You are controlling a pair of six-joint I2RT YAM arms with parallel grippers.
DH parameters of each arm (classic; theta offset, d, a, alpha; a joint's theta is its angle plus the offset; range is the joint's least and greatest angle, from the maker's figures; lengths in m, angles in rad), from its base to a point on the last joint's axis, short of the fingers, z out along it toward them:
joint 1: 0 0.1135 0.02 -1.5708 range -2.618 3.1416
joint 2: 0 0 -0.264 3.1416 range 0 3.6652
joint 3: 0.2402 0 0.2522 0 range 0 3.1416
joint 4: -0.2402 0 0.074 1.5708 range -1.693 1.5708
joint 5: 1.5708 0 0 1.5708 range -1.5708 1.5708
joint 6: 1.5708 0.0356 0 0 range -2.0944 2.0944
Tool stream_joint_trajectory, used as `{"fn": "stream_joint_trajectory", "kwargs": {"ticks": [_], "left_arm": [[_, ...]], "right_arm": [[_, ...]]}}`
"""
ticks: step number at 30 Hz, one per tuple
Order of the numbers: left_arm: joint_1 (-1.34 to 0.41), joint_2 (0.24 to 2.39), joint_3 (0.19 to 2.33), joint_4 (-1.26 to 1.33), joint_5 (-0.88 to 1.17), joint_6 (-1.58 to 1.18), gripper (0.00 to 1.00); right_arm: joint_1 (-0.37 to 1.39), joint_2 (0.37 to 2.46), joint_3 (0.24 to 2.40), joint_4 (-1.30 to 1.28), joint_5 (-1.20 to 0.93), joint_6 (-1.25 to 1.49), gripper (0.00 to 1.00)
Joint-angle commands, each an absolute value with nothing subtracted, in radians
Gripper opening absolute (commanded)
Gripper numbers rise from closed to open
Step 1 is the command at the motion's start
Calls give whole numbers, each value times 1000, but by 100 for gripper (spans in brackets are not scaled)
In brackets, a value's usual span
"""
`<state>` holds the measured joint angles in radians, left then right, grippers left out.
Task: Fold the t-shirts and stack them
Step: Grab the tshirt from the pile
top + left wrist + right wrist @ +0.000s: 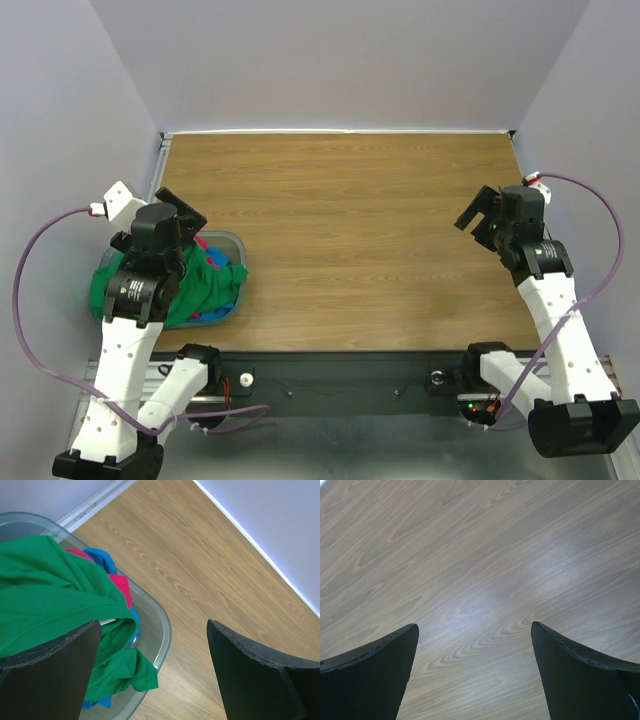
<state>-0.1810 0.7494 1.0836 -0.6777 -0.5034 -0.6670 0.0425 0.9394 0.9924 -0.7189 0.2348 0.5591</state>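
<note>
Plastic basket (164, 630) holds green, pink, blue t-shirts (50, 590).

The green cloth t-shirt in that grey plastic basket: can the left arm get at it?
Probably yes. The left gripper hangs open right by the grey plastic basket, and the green cloth t-shirt lies on top inside it, uncovered.

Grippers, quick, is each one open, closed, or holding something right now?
Left gripper: open, empty, above the green cloth t-shirt in the grey-blue plastic basket.
Right gripper: open, empty, over the wooden table.
</note>
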Motion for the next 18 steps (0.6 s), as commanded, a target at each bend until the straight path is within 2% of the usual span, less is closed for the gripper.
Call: {"fn": "stream_joint_trajectory", "kwargs": {"ticks": [1, 11, 18], "left_arm": [[-178, 756, 1072, -757, -610, -742, 99], [-173, 801, 1016, -913, -698, -956, 98], [-123, 868, 911, -868, -663, -956, 98]], "right_arm": [[44, 882, 1034, -698, 195, 514, 100], [43, 899, 999, -684, 150, 486, 100], [43, 936, 994, -684, 160, 496, 100]]}}
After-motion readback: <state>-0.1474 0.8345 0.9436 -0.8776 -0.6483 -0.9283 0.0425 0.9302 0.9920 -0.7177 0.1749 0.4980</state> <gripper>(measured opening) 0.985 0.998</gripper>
